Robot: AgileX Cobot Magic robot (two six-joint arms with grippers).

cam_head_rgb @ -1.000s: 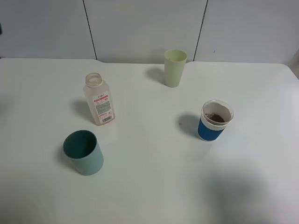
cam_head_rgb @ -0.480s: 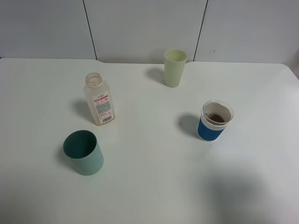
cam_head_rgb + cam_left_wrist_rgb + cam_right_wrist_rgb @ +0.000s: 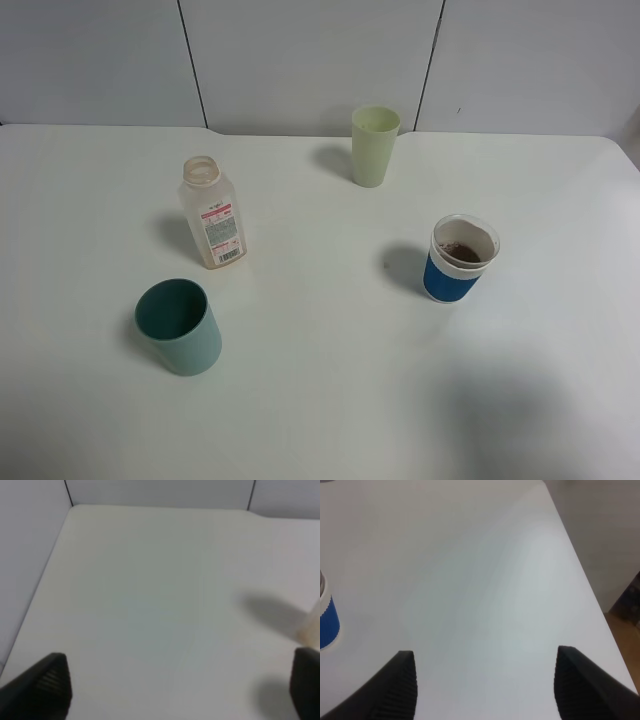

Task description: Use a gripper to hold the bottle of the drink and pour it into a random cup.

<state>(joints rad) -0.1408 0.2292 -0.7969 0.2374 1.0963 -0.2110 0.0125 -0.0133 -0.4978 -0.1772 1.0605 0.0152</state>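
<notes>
White panels with dark seams back a plain white desk (image 3: 330,400), and on it you have four things standing well apart. Toward the left stands the small clear plastic bottle (image 3: 211,213) with its wide pale neck uncapped and its red-and-white barcode label facing the camera; it is upright, and only a thin trace of colour shows at its base. To the right of the middle you see the short cup (image 3: 459,258) with a blue body and a wide white upper band, upright, with the reddish-brown drink (image 3: 463,252) lying inside it. At the back stands a tall pale green plastic cup (image 3: 375,145); at the front left, a teal plastic cup (image 3: 179,326), its inside dark.

Neither arm shows in the high view. In the left wrist view, your left pincer (image 3: 180,690) hangs over bare desk with its dark jaws spread wide, nothing between them; a pale sliver at the frame's edge is too blurred to name. Your right pincer (image 3: 485,685) is likewise spread and holds nothing, with the blue cup's side just showing beside it.
</notes>
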